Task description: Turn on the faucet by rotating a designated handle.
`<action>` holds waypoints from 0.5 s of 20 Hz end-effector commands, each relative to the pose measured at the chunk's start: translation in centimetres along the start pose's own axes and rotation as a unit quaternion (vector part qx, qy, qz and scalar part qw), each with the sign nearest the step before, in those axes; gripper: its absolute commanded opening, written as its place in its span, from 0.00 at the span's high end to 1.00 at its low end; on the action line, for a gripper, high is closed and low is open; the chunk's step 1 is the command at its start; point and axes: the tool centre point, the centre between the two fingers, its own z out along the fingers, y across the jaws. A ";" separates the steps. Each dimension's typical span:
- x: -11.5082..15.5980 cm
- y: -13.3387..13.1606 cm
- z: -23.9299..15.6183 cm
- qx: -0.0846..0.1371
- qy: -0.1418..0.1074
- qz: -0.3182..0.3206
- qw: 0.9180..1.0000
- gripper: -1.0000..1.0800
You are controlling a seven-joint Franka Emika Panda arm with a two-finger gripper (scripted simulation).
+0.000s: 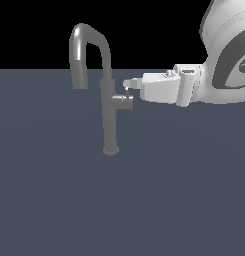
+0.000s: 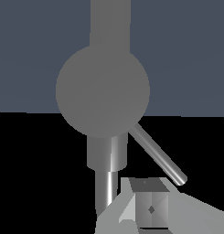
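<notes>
The grey faucet [image 1: 108,115] stands upright on its small round base, and its arched spout [image 1: 80,55] curves toward the exterior view's left. A stubby cylinder [image 1: 125,102] juts from the column toward the exterior view's right. In the wrist view I see that cylinder end-on as a round disc [image 2: 103,91]. The handle [image 2: 157,155], a thin rod, slants away from the disc's edge. My gripper [image 1: 128,84] reaches in from the exterior view's right, just above the cylinder. Its fingers look shut with nothing between them. The gripper [image 2: 149,203] tip sits just beside the rod's free end.
A flat dark blue-grey floor [image 1: 54,200] spreads around the faucet base [image 1: 110,149]. My white arm [image 1: 224,55] fills the upper part of the exterior view's right side. Nothing else stands on the surface.
</notes>
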 end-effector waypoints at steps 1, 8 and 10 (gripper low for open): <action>1.1 1.7 0.0 -0.004 -0.002 0.011 1.000 1.00; 2.5 2.6 0.0 -0.003 -0.002 0.007 1.000 1.00; 3.5 3.4 0.0 -0.004 -0.002 0.009 1.000 1.00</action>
